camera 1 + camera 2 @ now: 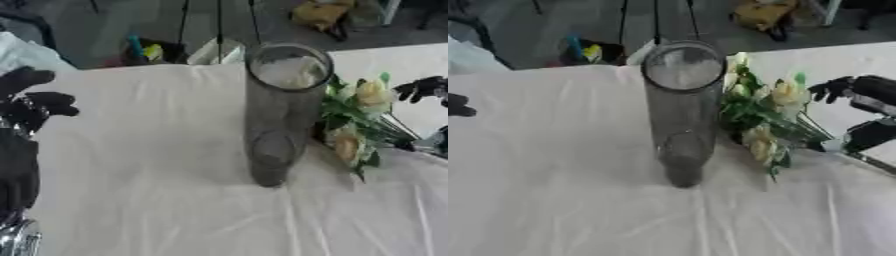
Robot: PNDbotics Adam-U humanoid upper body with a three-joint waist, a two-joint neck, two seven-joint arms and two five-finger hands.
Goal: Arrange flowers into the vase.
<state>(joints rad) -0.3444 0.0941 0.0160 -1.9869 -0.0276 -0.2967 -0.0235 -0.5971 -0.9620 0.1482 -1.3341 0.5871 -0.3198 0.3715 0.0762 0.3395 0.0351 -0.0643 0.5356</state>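
We see a white cloth-covered table [157, 190] filling most of the frame, soft and creased with folds fanning toward the lower edge, likely just a plain backdrop for the work. Centre frame stands the vase [282, 112], a tall smoky-grey glass cylinder, upright, smooth and see-through, mouth open toward us and nothing in it, so we judge the task has barely begun. Our left hand [31, 107] shows at the left edge, black with silver at the joints, fingers spread apart and straight, holding nothing, well apart from the vase; we read it as idle, parked out of the way. The flowers [767, 117] sit right of centre, just beside the vase: pale yellow rose-like heads on green leafy stems, probably artificial, with the stems running toward the right edge. Our right hand [859, 92] comes in at the right edge, black, near the stem ends; whether its fingers are curled on the stems or merely beside them we cannot tell. We judge the bunch is kept low and tilted toward the vase so the stems can be raised and dropped into the mouth. Clutter lies on the floor [105, 30] along the upper edge.
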